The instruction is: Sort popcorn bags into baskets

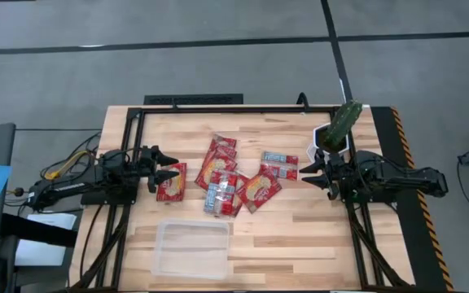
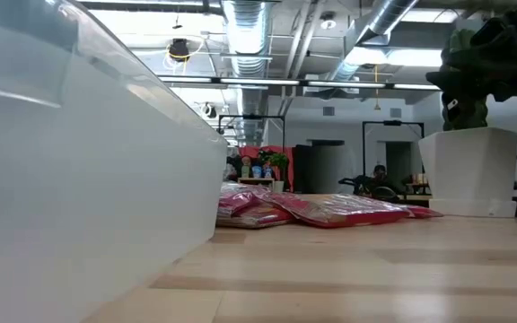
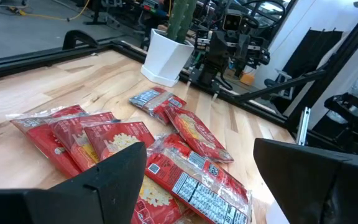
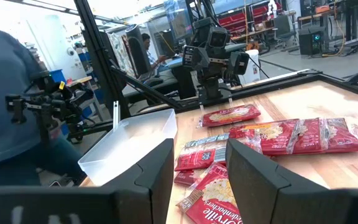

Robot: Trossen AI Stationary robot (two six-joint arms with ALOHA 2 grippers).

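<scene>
- Seven popcorn bags [image 1: 231,181] lie on the wooden desk [image 1: 300,228], most of them bunched near its centre; in the high view you can separate out roughly that number, though the overlaps make the count uncertain.
- One bag [image 1: 172,181] lies apart at 9 o'clock from the cluster, just in front of the left gripper [image 1: 166,168].
- You see the left gripper at the 9 o'clock edge of the desk, its fingers [image 3: 114,180] spread wide and holding nothing.
- Another bag [image 1: 279,165] lies at 3 o'clock from the cluster, close to the right gripper [image 1: 311,170].
- You see the right gripper at the 3 o'clock side of the desk; its fingers [image 4: 257,177] are parted with a clear gap and hold nothing.
- The clear plastic tray [image 1: 192,247] sits at 6 o'clock from the cluster, near the front edge of the desk, with no bag inside it.
- A white pot [image 1: 330,138] with a green plant [image 1: 348,120] stands at the 2 o'clock corner, just behind the right arm.
</scene>
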